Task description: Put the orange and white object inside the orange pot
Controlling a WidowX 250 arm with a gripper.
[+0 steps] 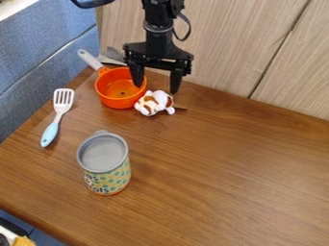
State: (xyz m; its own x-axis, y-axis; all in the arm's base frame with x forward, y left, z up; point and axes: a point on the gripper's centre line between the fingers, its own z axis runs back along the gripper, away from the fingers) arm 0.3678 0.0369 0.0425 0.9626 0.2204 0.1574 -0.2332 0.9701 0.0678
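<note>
My gripper (pixel 156 84) hangs at the back of the table, open, its two fingers spread apart and pointing down. The orange and white object (pixel 154 103), a small plush toy, lies on the wood just in front of and below the gap between the fingers. Directly left of the toy stands the orange pot (pixel 120 101), its grey handle angled to the upper left; no object is visible in it. The left finger is over the pot's right rim, and the right finger is behind the toy's right side; whether either touches cannot be told.
A slotted spatula (pixel 62 102) with a blue handle lies left of the pot. A patterned can (pixel 107 174) with a grey top stands nearer the front. A wooden panel (pixel 225 48) rises behind the table (pixel 244 168).
</note>
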